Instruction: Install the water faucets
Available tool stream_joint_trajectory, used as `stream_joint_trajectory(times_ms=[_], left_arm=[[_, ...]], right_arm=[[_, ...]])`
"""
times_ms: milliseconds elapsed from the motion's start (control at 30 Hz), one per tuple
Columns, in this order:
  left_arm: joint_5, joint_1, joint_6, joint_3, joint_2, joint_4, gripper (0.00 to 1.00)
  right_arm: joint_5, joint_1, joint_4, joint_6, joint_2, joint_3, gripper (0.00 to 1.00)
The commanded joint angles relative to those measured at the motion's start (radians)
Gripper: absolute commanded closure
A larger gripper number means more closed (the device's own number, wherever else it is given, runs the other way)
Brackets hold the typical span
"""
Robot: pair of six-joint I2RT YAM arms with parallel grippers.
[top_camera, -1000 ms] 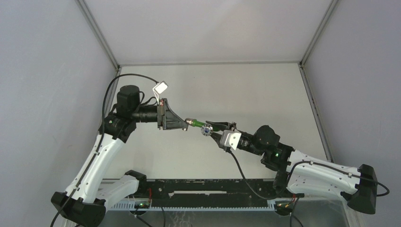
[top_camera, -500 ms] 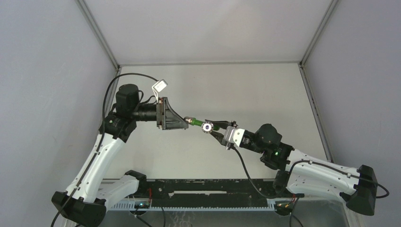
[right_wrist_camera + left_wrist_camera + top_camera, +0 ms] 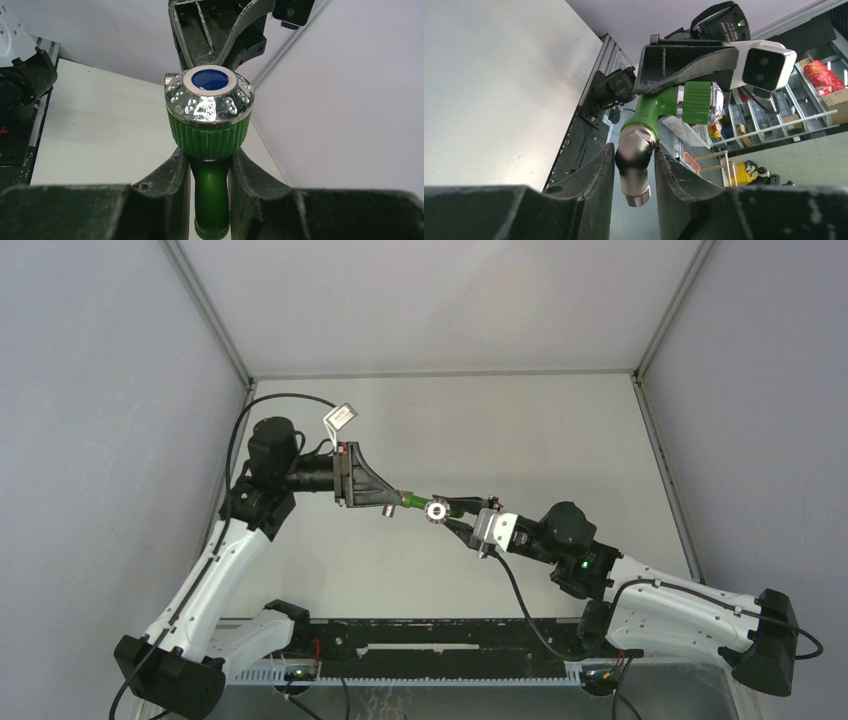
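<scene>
1. Left claw [image 3: 392, 502], centre-left of the top view: narrow, fingers pressed against the small grey metal elbow fitting [image 3: 634, 172]. Its wrist has tipped down to the right since a second ago.
2. Bright-green plastic tap with chrome-capped round knob [image 3: 428, 505], mid-frame, in the air above the white surface [image 3: 520, 430]: probably light, rigid and smooth. The ribbed knob looks like the surest hold.
3. Right claw [image 3: 455, 512]: clamped on the tap's neck under the knob. Its wrist has rolled, and the knob's face now shows brighter.

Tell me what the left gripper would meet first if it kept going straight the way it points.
The left gripper would meet the grey elbow fitting, already between its fingers, at the end of the green tap. Behind that the right gripper holds the tap.
</scene>
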Motion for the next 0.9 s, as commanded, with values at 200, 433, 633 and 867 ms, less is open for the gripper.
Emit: stream_joint_trajectory(times_ms=[200,433,633,867], left_arm=[[0.087,-0.006,-0.127,-0.045,-0.013,0.174,0.63],[0.088,-0.005,-0.201,-0.045,-0.014,0.240,0.89],[0.048,-0.005,-0.260,-0.005,-0.019,0.308,1.00],[-0.129,-0.005,-0.113,-0.025,-0.107,0.302,1.00]], right_arm=[[-0.009,-0.016,0.075,0.016,-0.016,0.012,1.00],[-0.030,-0.040,0.093,0.043,-0.006,0.012,1.00],[-0.067,-0.081,0.118,0.147,0.008,0.012,1.00],[-0.163,-0.173,-0.001,0.694,0.051,0.164,1.00]])
